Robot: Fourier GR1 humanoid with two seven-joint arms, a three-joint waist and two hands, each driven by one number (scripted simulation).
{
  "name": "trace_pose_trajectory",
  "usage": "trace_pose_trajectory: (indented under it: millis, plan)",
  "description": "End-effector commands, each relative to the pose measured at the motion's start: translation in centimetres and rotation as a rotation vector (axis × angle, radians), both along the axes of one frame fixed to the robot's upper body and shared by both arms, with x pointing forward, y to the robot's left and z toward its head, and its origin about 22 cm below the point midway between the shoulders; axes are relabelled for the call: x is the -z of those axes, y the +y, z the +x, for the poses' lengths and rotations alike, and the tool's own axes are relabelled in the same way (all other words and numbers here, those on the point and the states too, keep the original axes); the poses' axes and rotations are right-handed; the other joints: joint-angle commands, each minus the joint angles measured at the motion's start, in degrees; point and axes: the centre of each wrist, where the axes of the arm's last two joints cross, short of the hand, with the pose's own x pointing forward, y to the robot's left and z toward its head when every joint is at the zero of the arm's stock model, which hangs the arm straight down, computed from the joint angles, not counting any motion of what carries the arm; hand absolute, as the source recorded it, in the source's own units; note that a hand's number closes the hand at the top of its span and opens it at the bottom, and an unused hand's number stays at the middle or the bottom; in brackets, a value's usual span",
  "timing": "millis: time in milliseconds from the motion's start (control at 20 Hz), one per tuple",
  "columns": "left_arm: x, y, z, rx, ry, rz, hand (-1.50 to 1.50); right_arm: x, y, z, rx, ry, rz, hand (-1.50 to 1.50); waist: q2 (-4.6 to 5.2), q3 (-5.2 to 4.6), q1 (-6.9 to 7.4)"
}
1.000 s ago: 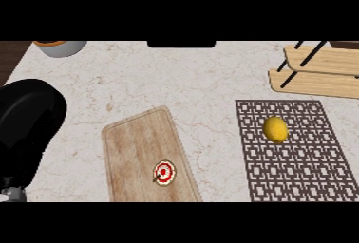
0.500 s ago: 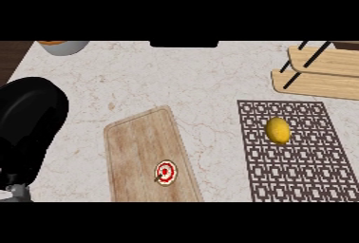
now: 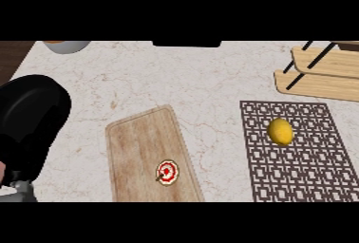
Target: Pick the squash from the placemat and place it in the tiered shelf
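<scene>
Across the marble counter [image 3: 175, 80], a big black shape at the left edge looks like the left hand [image 3: 28, 123]; its fingers cannot be made out. Well apart, right, the dark placemat [image 3: 308, 161] carries the yellow squash [image 3: 280, 131]. Bare counter separates it from the tiered shelf [image 3: 326, 71] above

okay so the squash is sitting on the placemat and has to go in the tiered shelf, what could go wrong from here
The squash is rounded and could roll on the placemat if nudged off-centre. The tiered shelf has dark slanted posts at its front that a carried squash might clip. The large black shape at the left blocks part of the view.
</scene>
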Motion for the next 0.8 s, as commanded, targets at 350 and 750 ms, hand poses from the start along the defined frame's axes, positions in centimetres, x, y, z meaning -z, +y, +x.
trace_pose_trajectory:
  millis: [350,750]
  plan:
    - [0.6,0.3,-0.2,0.004,0.011,-0.003,0.0,4.1,-0.5,6.9,0.029,0.016,0.033,1.5,-0.02,0.01,-0.18]
    - [0.3,1.0,0.8,0.003,-0.008,0.012,0.0,7.0,-2.3,9.4,0.172,0.034,0.165,1.5,0.25,0.02,0.23]
